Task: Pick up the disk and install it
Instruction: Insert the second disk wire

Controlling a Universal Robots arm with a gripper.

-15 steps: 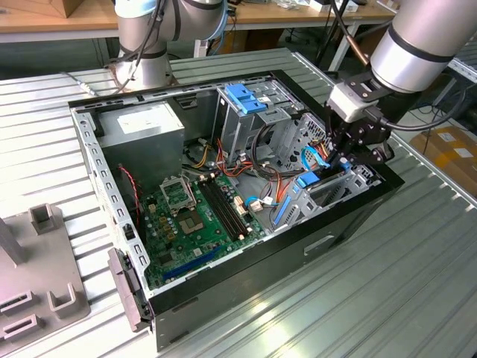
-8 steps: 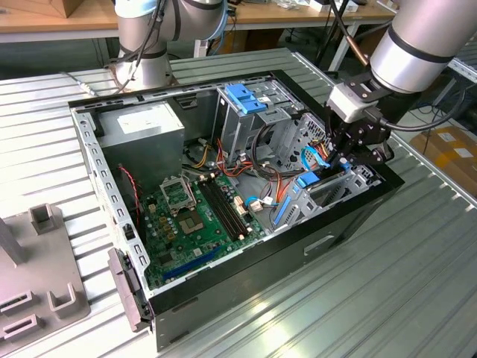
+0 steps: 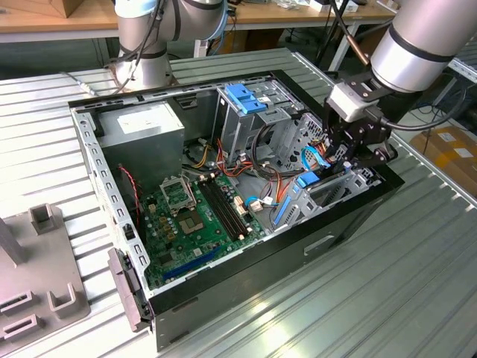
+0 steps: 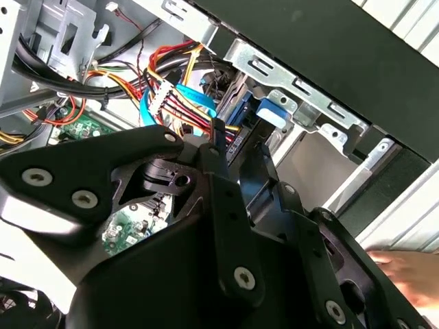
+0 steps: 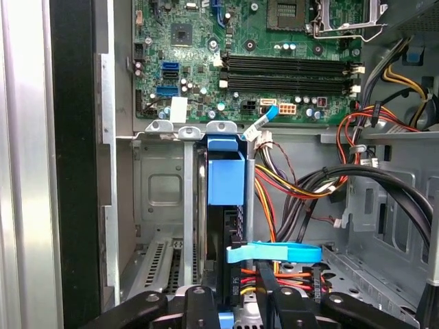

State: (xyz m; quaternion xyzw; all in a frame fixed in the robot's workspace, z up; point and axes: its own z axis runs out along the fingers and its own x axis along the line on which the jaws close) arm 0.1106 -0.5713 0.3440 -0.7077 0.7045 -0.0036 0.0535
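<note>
Disk on edge in the drive bay, claw above it

The disk [image 5: 225, 179], its blue rail showing, stands edgewise in the metal bay [image 5: 161, 199] at the case's 3 o'clock side in the exterior view. The claw [image 3: 350, 145] hovers just over it; it is partly open. The disk looks rigid, fairly heavy and shock-sensitive; best held by the side rails.
</note>
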